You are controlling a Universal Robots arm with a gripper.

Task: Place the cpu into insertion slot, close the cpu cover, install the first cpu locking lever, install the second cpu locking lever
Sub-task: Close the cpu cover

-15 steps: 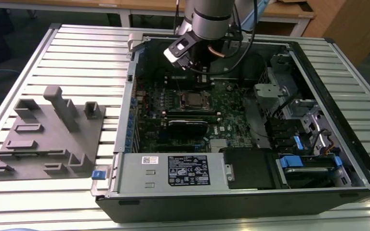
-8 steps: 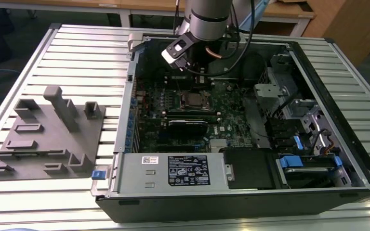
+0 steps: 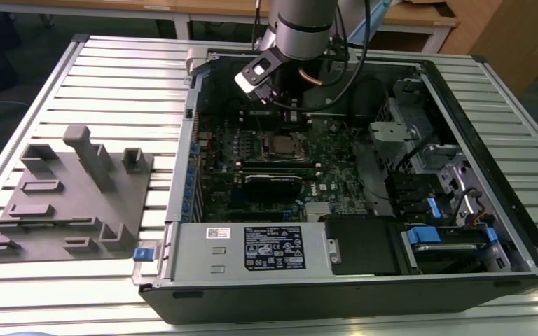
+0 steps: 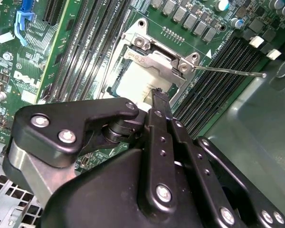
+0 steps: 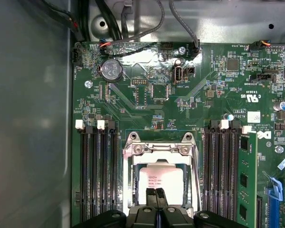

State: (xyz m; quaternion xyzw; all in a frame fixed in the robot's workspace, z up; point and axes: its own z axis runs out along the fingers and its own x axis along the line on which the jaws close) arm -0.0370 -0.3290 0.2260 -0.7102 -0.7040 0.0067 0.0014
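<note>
The cpu (image 5: pixel 161 176), a pale square chip, lies in the insertion slot (image 5: pixel 133 202) on the green board. The silvery cpu cover (image 5: pixel 159 149) lies down over it, framing it through its window. My gripper (image 5: pixel 156 194) is shut with nothing between its fingers, its tips at the cpu's edge; I cannot tell whether they touch. In the second wrist view the gripper (image 4: pixel 157 95) tips sit over the cpu (image 4: pixel 135 83), below the cpu cover (image 4: pixel 156 59). A thin locking lever (image 4: pixel 230 71) sticks out free to one side. In the exterior view the gripper (image 3: pixel 288 120) hangs above the insertion slot (image 3: pixel 280 145).
Long black memory slots (image 5: pixel 95 175) flank the socket on both sides. A coin battery (image 5: pixel 111 70) and cables (image 5: pixel 133 28) lie beyond it. The open case's walls (image 3: pixel 190 140) enclose the board. A grey fixture block (image 3: pixel 68 196) stands on the slatted table at the exterior view's left.
</note>
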